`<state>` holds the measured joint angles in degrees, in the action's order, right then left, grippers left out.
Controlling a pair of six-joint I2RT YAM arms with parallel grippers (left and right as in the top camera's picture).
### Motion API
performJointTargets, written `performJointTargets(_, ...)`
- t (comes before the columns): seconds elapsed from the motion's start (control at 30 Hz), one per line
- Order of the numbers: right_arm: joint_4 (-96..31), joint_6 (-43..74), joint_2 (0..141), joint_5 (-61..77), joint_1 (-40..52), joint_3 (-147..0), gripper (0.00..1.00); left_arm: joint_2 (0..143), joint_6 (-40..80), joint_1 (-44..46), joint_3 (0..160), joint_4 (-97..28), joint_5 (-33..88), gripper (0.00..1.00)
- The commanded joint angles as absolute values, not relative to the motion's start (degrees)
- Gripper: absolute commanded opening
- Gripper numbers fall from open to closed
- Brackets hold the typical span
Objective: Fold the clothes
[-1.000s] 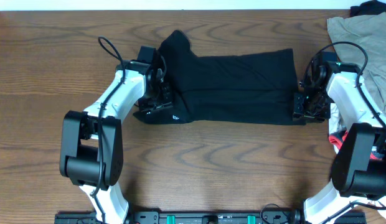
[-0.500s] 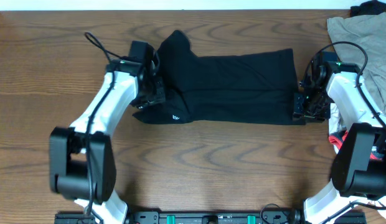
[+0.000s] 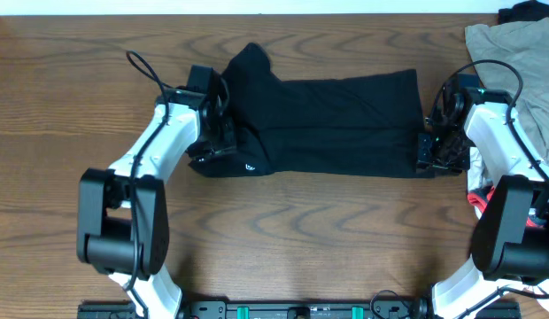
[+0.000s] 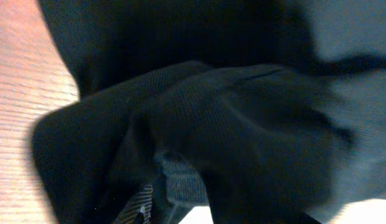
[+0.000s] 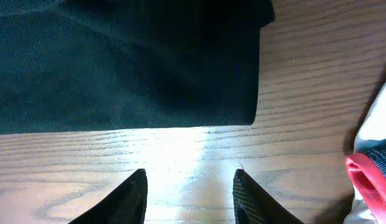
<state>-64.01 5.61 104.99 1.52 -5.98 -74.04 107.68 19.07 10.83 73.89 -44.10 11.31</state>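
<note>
1. Overhead view:
   - The black garment [image 3: 336, 124] lies across the upper middle of the frame as a long, matte, roughly rectangular band of soft cloth. Its left end is bunched into a rounded hump. A small white logo [image 3: 250, 166] shows near its lower left corner.
   - The surface [image 3: 301, 230] is dark brown wood with a wavy grain.
   - The left end effector [image 3: 217, 146] sits against the garment's left end. I cannot tell from here whether it is closed on the cloth.
   - The right end effector [image 3: 427, 152] sits just beside the garment's lower right corner.
   - A crumpled beige garment [image 3: 522, 53] fills the upper right corner, and a red-and-white item [image 3: 476, 199] peeks out at the right edge.

2. Left wrist view:
   - Fine-knit black garment [image 4: 243, 124] cloth fills nearly the whole frame, heaped in soft folds.
   - Pale wood [image 4: 18, 112] shows at the left edge.
   - The fingers are hidden, so the grip is unclear.

3. Right wrist view:
   - The right end effector [image 5: 190, 186] is open. Its two dark pointed fingers [image 5: 134, 193] stand apart at the bottom, with bare glossy wood between them.
   - The garment's straight edge and square corner [image 5: 118, 62] lie above them, not touching.
   - The red-and-white item [image 5: 370, 177] sits at the lower right.
</note>
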Motion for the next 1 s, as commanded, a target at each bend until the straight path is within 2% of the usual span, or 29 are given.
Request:
performJointTargets(0.0, -64.1, 5.06, 105.03, 1.52, -5.61, -73.69, 0.43, 109.95, 18.79, 10.85, 72.84, -43.24, 11.35, 0.5)
performJointTargets(0.63, -64.31, 5.06, 105.03, 1.54, -5.61, -73.69, 0.43, 110.87, 18.74, 10.85, 72.84, -39.35, 16.03, 0.47)
performJointTargets(0.77, -64.34, 5.06, 105.03, 1.54, -5.61, -73.69, 0.42, 110.87, 18.76, 10.85, 72.84, -39.53, 16.05, 0.3)
performJointTargets(0.83, -64.34, 5.06, 105.03, 1.54, -5.61, -73.69, 0.42, 110.87, 18.76, 10.85, 72.84, -39.51, 16.03, 0.06)
performJointTargets(0.97, -64.31, 5.04, 105.03, 1.52, -5.61, -73.69, 0.42, 110.3, 18.7, 10.81, 72.88, -39.99, 16.03, 0.06)
